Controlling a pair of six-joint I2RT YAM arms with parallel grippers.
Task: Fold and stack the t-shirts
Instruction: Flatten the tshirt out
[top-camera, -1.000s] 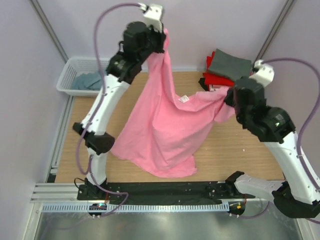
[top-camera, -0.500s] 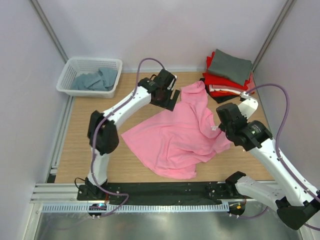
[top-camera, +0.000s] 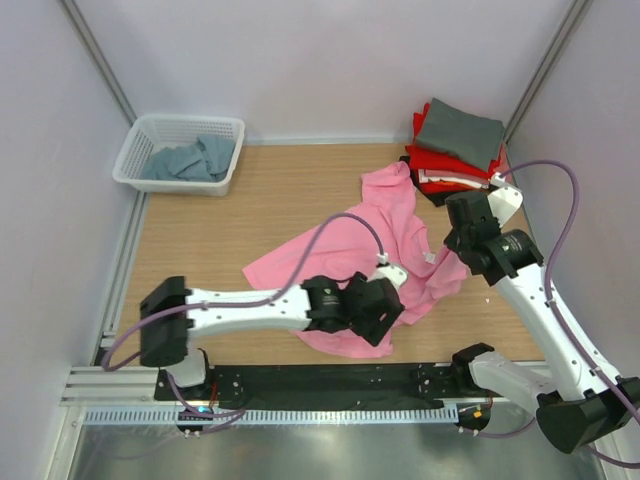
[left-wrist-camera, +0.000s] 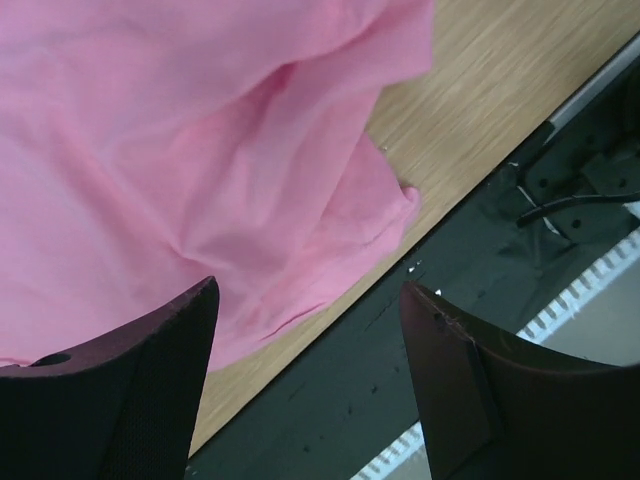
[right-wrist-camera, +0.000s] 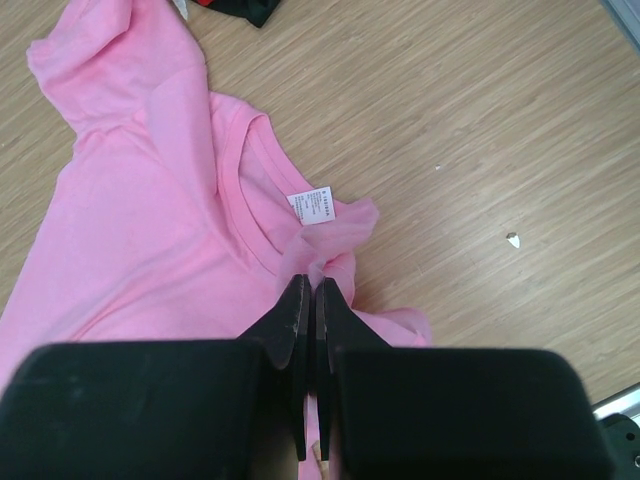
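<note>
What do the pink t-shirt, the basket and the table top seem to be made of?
The pink t-shirt: soft matte knit, probably cotton; it drapes and wrinkles. The basket: white plastic, it seems; stiff lattice walls. The table top: wood or wood-look laminate; pale streaky grain, low sheen.

The t-shirt (top-camera: 330, 278) is plain pink, the basket (top-camera: 170, 186) white lattice — the table (top-camera: 250, 210) pale wood-grain.

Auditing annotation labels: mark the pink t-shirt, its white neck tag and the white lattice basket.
Pink cotton t-shirt (top-camera: 345, 265): top external view, middle of the body fabric.
White neck tag (right-wrist-camera: 313, 206): right wrist view, centre of the tag inside the collar.
White plastic lattice basket (top-camera: 172, 184): top external view, near wall.
</note>
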